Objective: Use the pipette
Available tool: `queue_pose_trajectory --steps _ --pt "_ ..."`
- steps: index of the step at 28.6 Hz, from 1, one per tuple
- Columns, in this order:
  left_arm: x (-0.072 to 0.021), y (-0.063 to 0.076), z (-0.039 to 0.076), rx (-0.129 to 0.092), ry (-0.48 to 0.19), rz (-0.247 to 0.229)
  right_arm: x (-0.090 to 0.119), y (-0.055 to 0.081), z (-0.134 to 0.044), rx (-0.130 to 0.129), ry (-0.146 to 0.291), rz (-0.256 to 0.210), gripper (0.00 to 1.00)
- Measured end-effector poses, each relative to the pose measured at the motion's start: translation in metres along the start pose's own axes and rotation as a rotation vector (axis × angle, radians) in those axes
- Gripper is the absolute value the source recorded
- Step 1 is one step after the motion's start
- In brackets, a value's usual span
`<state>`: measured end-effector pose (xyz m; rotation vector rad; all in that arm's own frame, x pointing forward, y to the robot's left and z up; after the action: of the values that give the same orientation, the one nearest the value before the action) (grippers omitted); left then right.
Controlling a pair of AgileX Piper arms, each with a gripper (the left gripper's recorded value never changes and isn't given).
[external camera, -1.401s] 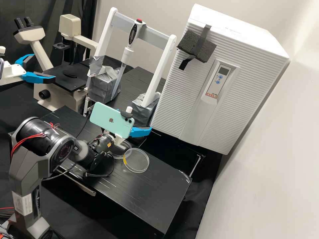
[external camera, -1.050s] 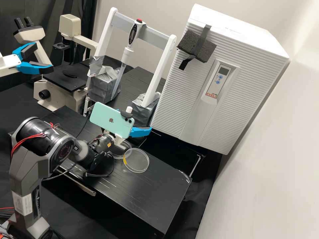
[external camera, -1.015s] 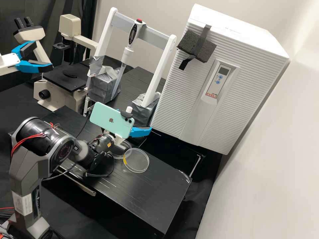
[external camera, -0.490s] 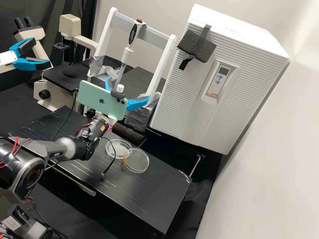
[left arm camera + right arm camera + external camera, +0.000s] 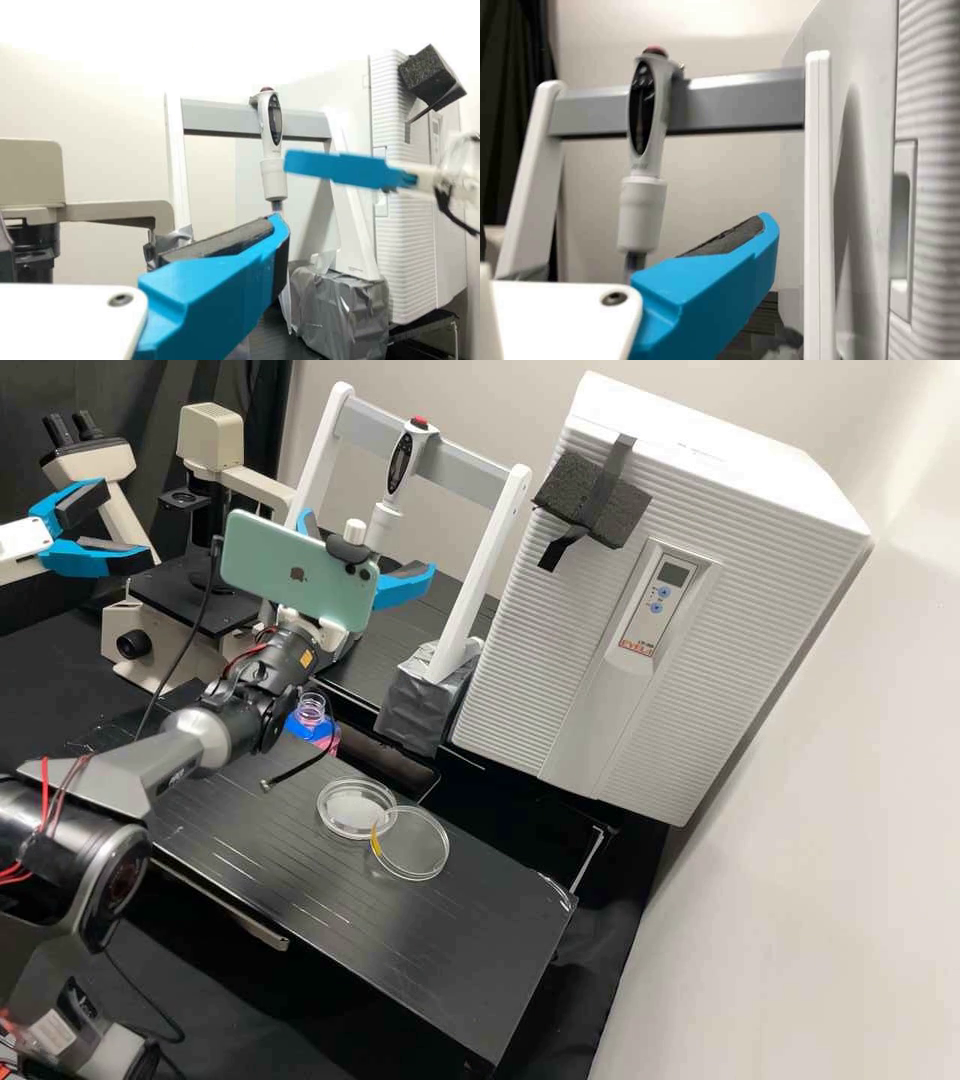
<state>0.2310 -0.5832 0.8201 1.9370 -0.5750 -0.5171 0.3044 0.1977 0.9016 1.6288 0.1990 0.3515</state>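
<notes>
right gripper (image 5: 366, 548), spread wide and empty, faces the slim white pipette (image 5: 398, 460) hung on a flat grey crossbar (image 5: 462, 462); left gripper (image 5: 122, 525) gapes empty.

Pipette (image 5: 398, 460) on rack (image 5: 470, 465); right gripper (image 5: 358, 555) before it; microscope (image 5: 150, 650) left of rack.

A: Right gripper (image 5: 365, 547)?
B: Lifting off the petri dishes (image 5: 357, 807) at mid-bench and swinging back and up toward the pipette (image 5: 400, 460) near the bench's rear edge. A bottle of pink liquid (image 5: 314, 718) is coming into sight under the arm.
A: Left gripper (image 5: 125, 525)?
B: Rising slightly, drifting toward the bench's left edge.
</notes>
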Motion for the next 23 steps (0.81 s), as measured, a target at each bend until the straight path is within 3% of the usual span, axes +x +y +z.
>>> queue_pose_trajectory --steps 4,11,12,15,17,23 --pt "-0.0002 0.0 -0.001 0.002 0.006 0.001 0.021 0.003 -0.01 -0.022 -0.013 0.006 1.0" --pt "-0.0009 0.001 -0.008 0.01 0.032 0.002 0.046 -0.002 -0.021 -0.031 -0.041 -0.013 1.0" --pt "-0.001 0.001 -0.008 0.01 0.033 0.002 0.05 -0.004 -0.021 -0.037 -0.046 -0.019 0.0" --pt "-0.0007 0.001 -0.01 0.012 0.04 0.002 0.06 -0.009 -0.024 -0.053 -0.058 -0.036 0.0" --pt "-0.0004 -0.001 -0.012 0.012 0.046 -0.004 0.067 -0.013 -0.023 -0.077 -0.067 -0.05 0.0" --pt "0.0003 -0.004 -0.014 0.01 0.052 -0.018 0.075 -0.019 -0.017 -0.067 -0.106 -0.073 0.0"
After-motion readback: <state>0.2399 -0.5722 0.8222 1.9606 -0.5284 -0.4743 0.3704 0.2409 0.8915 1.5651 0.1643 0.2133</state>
